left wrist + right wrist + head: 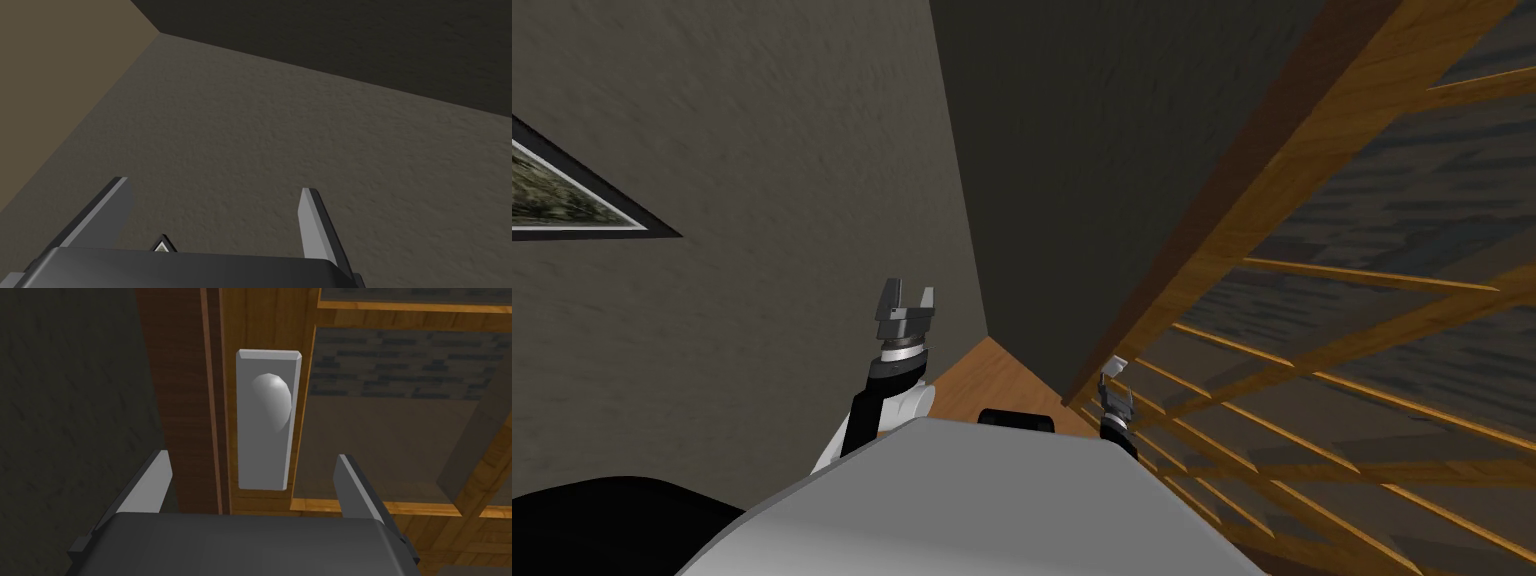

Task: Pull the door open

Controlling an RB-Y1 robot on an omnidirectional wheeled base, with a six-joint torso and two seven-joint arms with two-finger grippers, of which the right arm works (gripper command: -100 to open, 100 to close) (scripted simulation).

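Grey blade fingers (152, 480) of the right gripper (253, 457) stand fully apart, holding nothing.
Straight ahead between them, not yet touched, lies the pale grey rounded knob (272, 403) on its grey oblong plate (262, 458), fixed to the edge stile of the brown wooden glazed door (227, 388). The plate's long axis runs along the stile, and the knob projects toward the gripper. The right arm is nearer. The left gripper (905, 300), likewise spread and empty, is raised beside the dull brown wall (762, 300).
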